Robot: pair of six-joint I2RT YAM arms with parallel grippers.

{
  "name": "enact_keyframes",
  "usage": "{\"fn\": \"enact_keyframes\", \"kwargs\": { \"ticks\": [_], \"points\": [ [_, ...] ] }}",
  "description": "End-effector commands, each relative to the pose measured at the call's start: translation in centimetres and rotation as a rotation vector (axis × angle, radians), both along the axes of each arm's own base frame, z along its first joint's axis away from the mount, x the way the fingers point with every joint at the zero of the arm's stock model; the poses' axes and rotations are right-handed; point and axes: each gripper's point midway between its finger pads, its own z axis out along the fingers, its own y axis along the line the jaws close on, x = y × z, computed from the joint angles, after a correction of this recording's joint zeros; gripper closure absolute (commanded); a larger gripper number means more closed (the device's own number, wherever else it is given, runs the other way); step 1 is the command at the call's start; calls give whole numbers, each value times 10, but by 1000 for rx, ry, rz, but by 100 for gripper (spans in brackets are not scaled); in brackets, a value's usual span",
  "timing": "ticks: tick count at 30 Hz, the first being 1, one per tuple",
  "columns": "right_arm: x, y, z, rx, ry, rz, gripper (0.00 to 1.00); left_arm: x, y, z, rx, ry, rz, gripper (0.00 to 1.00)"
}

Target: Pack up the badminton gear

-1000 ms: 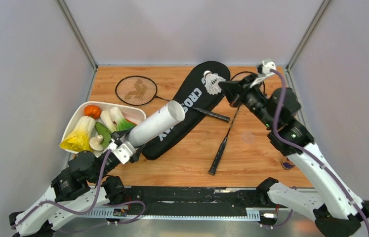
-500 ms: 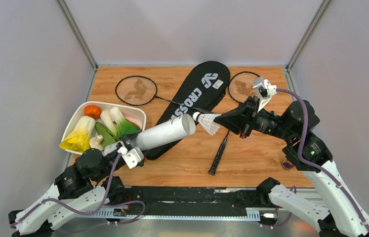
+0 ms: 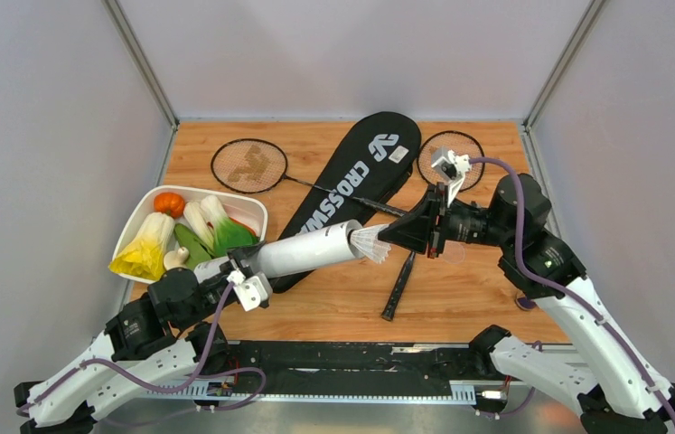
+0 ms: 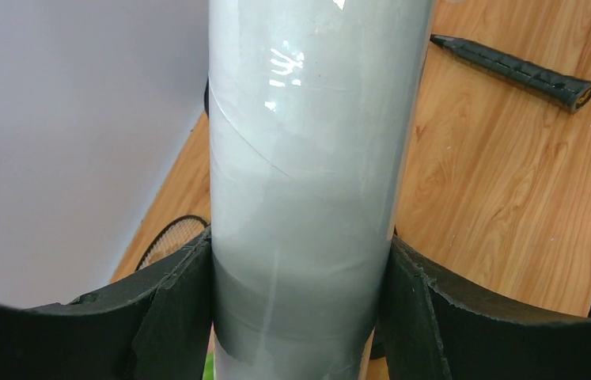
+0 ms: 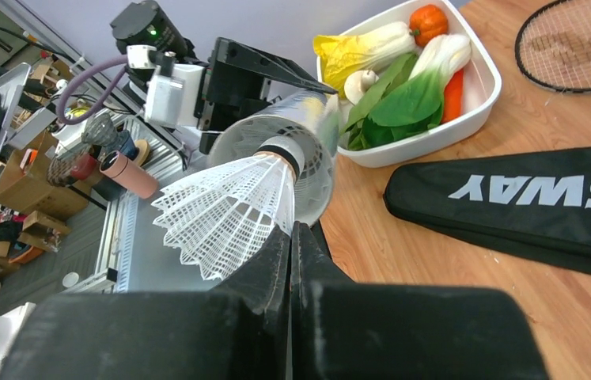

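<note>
Shuttlecock [image 5: 229, 210] — skirt pinched in right gripper [image 5: 292, 231], jaws closed on it, cork at the mouth of the tube [image 5: 308, 134], straight ahead of the fingertips | left gripper [image 4: 300, 317] clamped round tube's near end (tube held off the table) | racket bag [image 3: 351, 181] flat beyond both grippers

Your top view is bright and even, lit from overhead, with only soft, short shadows on the tabletop [image 3: 342, 303]. On your left wrist view, white glare streaks the tube [image 4: 308, 198] near the top. Your right wrist view bows at the edges; the shuttlecock [image 5: 229, 210] is crisp, the right hand [image 5: 290, 245] beneath it dark and soft.
</note>
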Motion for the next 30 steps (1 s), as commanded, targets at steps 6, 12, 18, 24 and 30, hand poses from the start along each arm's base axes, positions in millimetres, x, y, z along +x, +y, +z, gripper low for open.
{"fn": "enact_keyframes", "kwargs": {
  "ticks": [6,12,18,24,30],
  "points": [
    [12,11,-11,-25,53,13,100,-2,-10,25,-68,-60,-45,47],
    [15,22,-9,-13,72,13,92,0,-14,23,-63,-56,-48,47],
    [18,31,-20,-26,89,-7,52,1,-17,25,-70,-61,-50,47],
    [26,38,-33,-32,110,-30,44,1,-18,25,-74,-63,-56,47],
    [30,52,-44,-29,134,-17,41,0,-21,28,-95,-62,-66,47]
  ]
}}
